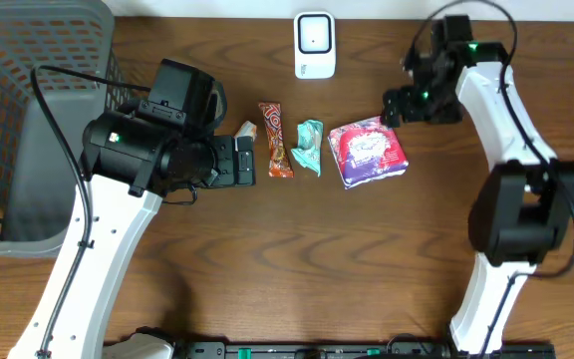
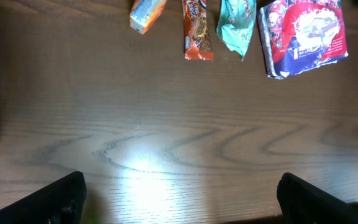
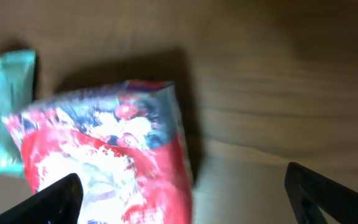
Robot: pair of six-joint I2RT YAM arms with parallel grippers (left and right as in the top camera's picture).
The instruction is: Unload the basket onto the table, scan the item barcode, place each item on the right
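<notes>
Overhead: red-and-white packet (image 1: 367, 153) lies flat on the table (image 1: 297, 259), between the teal packet (image 1: 309, 146) and the right end effector (image 1: 395, 105). White scanner (image 1: 314, 45) stands near. Right end effector spread wide, gripping nothing. Left end effector (image 1: 247, 160) likewise wide, empty.

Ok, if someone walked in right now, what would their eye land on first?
Most likely the bright wrappers lined up in the middle: a red pouch, a teal packet and an orange bar. Then the white scanner at the far edge, and the big grey mesh basket filling the far left corner.
</notes>
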